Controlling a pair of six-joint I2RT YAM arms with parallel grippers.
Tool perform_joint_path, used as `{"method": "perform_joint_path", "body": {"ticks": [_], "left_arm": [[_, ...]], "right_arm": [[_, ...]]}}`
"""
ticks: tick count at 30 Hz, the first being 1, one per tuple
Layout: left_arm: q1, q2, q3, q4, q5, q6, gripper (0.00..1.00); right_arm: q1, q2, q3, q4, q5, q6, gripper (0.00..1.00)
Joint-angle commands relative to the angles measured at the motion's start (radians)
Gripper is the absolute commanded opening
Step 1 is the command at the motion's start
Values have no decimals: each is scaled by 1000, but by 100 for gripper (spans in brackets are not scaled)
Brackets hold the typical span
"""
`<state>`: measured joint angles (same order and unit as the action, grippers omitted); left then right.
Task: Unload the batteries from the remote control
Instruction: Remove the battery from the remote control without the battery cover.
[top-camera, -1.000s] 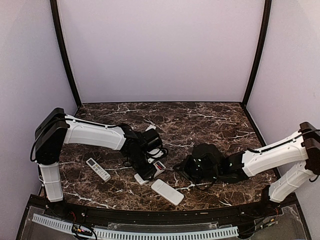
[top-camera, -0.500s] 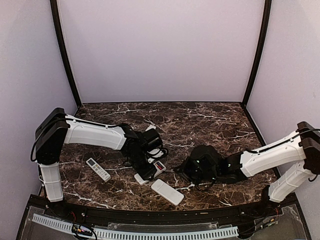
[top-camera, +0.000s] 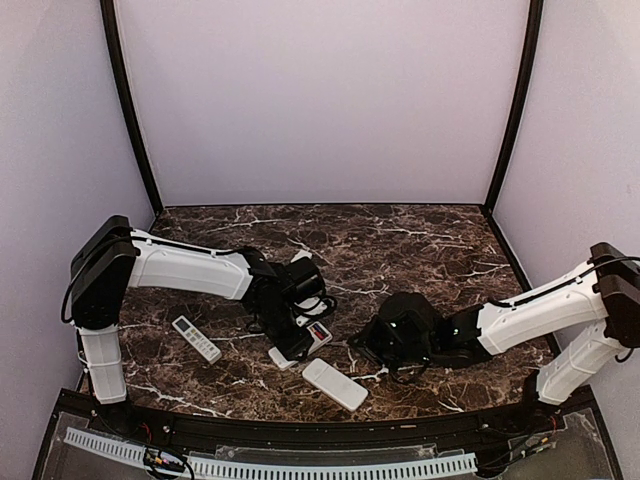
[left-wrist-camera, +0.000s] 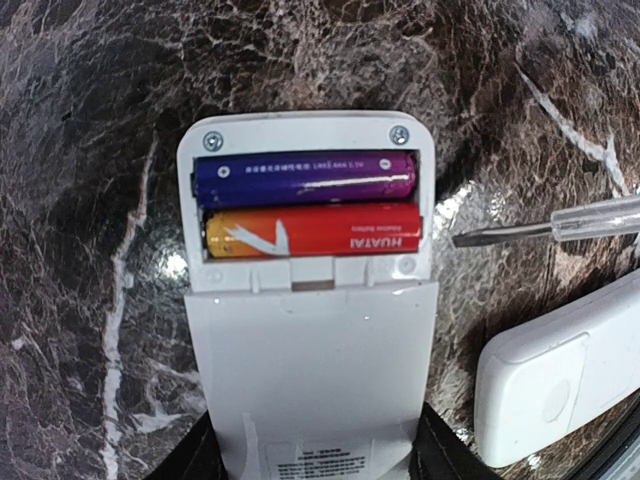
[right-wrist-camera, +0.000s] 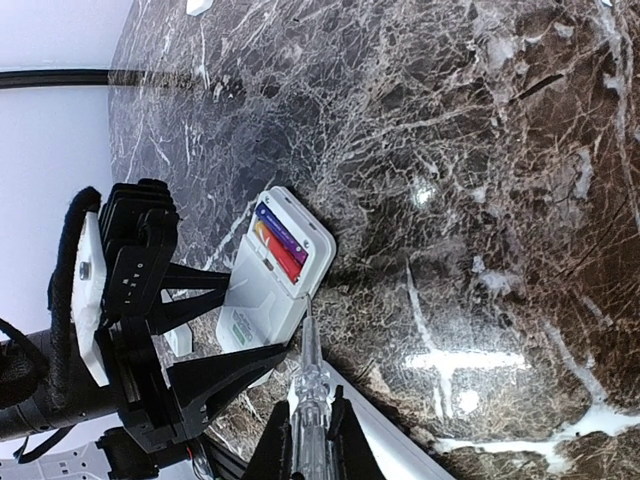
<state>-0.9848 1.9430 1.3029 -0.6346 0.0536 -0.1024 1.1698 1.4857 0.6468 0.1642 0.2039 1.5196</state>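
1. Table (top-camera: 420, 240): dark brown marble, white veins, glossy.
2. Screwdriver (left-wrist-camera: 590, 220): clear handle, flat tip, over the marble near item 3.
3. White remote (top-camera: 335, 384): back up, cover closed, at my near edge, centre.
4. Small remote (top-camera: 196, 338): buttons up, lying on my left, apart from item 3.
5. Walls (top-camera: 320, 100): plain lilac; black posts (top-camera: 128, 110) at the far corners.

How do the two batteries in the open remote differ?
Colour: the purple battery against the orange-red battery. Place: the purple battery lies nearer the screwed end of the remote, the orange-red battery nearer its middle. Print: the purple battery carries one fine white line of text, the orange-red battery a big white mark and larger lettering. Both lie seated side by side, alike in size.
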Motion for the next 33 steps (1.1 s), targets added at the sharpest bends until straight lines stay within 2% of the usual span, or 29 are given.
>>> {"method": "perform_joint_path", "body": {"ticks": [1, 8, 22, 33], "left_arm": [[-11, 50, -1, 40, 17, 21, 10], [-12, 53, -1, 40, 18, 22, 10], [-11, 56, 1, 37, 18, 21, 10], [-11, 57, 2, 35, 18, 24, 10]], "right_arm": [[8, 9, 13, 22, 30, -18, 0], [9, 10, 6, 70, 37, -40, 0], [9, 20, 17, 10, 32, -7, 0], [8, 26, 15, 40, 35, -22, 0]]}}
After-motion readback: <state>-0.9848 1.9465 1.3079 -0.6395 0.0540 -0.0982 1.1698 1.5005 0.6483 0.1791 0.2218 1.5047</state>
